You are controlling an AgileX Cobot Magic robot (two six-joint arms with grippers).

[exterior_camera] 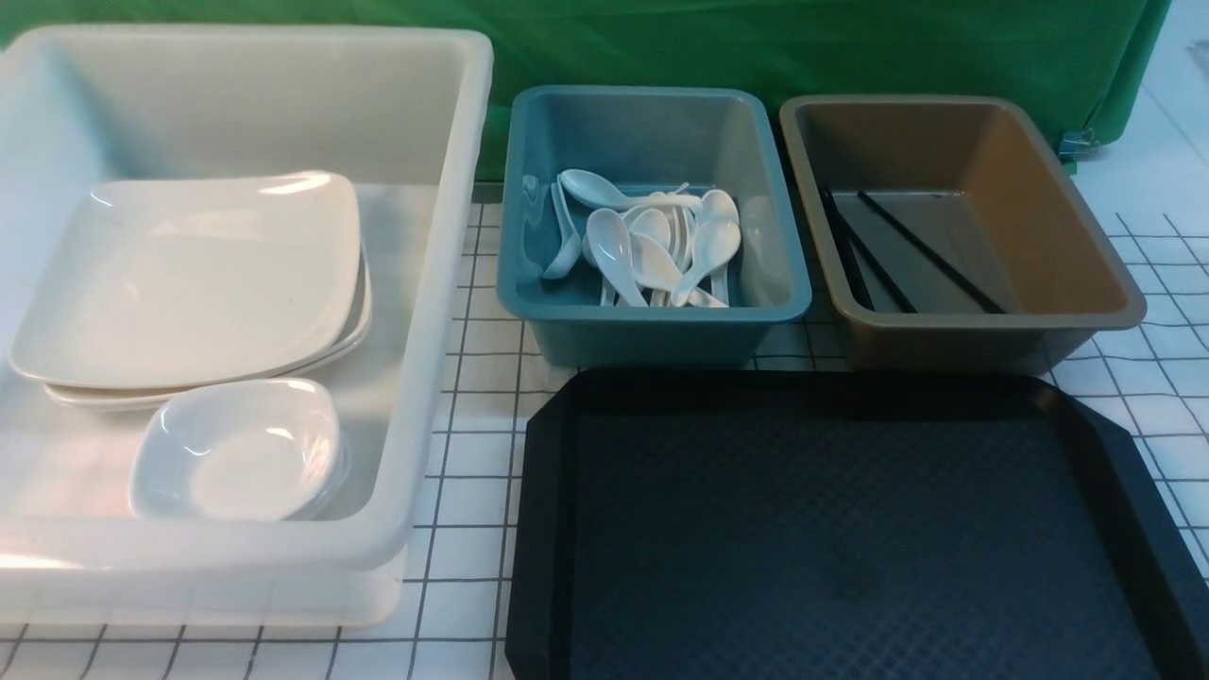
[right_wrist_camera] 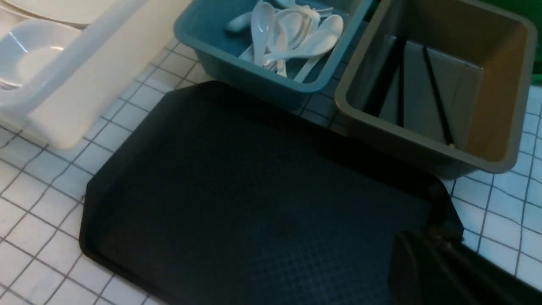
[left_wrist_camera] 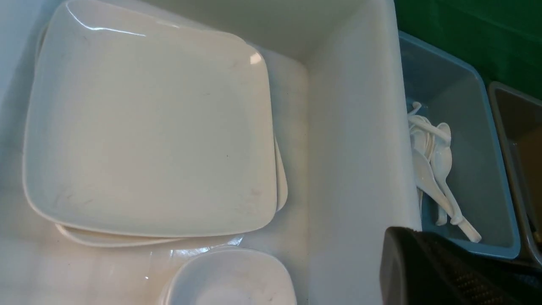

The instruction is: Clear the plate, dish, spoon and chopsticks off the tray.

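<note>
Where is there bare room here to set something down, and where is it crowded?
The black textured plastic tray is bare, rim to rim. The brown tub has free floor right of its black chopsticks. The teal tub is crowded with white spoons. The white bin's floor is mostly taken by stacked square plates and small dishes.

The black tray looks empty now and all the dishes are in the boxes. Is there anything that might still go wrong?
Maybe two things. The large white square plate sits skewed on the plates beneath it in the big white plastic tub, so a bump might make it slide. The white soup spoons lie in a loose heap in the teal plastic tub, so they might rattle or shift if that tub is knocked.
</note>
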